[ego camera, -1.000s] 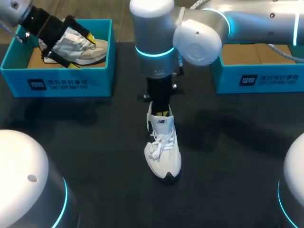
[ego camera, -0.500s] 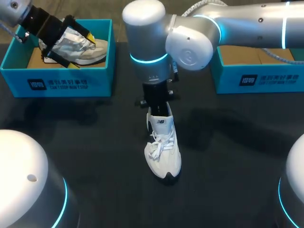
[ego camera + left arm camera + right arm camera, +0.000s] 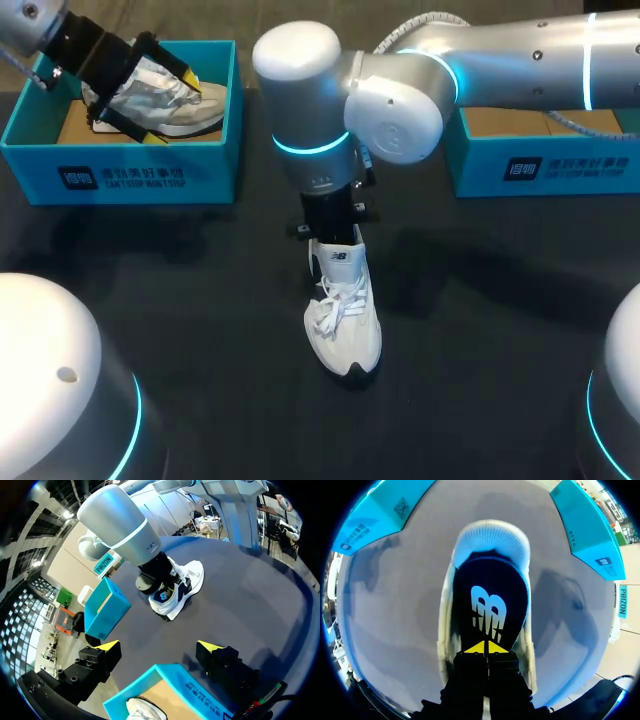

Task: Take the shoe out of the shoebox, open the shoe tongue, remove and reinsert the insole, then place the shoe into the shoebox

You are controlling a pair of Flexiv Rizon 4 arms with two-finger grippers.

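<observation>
A white shoe with white laces stands upright on the dark table's middle, toe toward me. My right arm reaches in over its heel. The right gripper is shut, its yellow tips pressed together down inside the shoe's opening, against the dark insole with a white logo. I see nothing between the tips. At the back left my left gripper hangs open over a grey-white shoe lying in the left shoebox. The left wrist view shows its fingers spread above the box rim.
A second teal shoebox stands at the back right, partly under my right arm. Both boxes flank the shoe in the right wrist view, the left shoebox and the right one. Dark bare table surrounds the shoe.
My right arm has swung a little leftward and lowered; its yellow tips, seen above the shoe's collar before, are now sunk into the opening. The left arm and both shoes have not moved.
</observation>
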